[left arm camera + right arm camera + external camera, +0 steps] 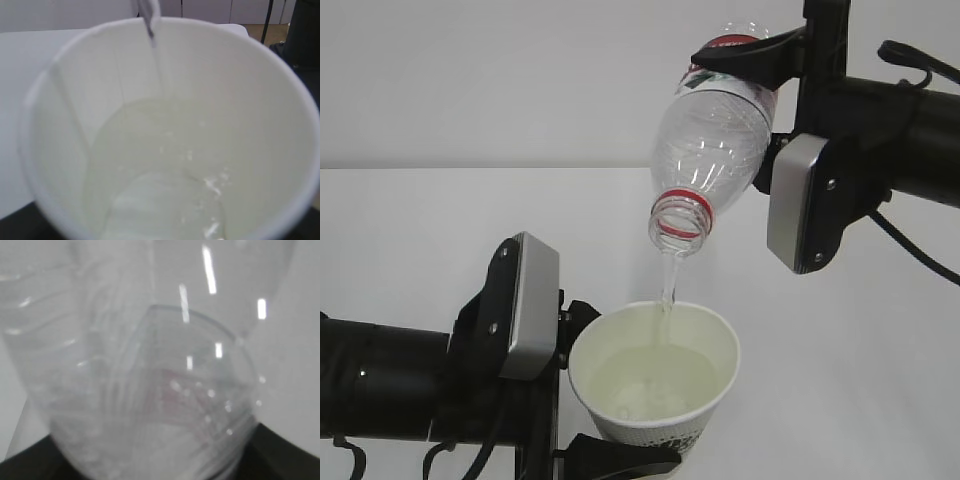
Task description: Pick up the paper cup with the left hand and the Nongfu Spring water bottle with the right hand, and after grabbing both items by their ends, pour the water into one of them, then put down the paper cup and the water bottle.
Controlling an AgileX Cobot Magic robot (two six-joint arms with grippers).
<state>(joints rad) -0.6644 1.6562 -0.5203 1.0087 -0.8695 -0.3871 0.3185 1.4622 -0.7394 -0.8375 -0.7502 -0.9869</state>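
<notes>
the right hand [745, 50] grips the water bottle [710, 150] near its base and holds it tipped mouth-down, so that a thin stream of water [668, 285] falls from the open neck. the left hand [595, 400] clasps the paper cup [655, 385] low on its wall, keeping it upright directly under the mouth to catch the flow. the cup looks roughly half full and the bottle nearly drained, so the pouring seems close to done; both are raised above the white table [420, 230]
</notes>
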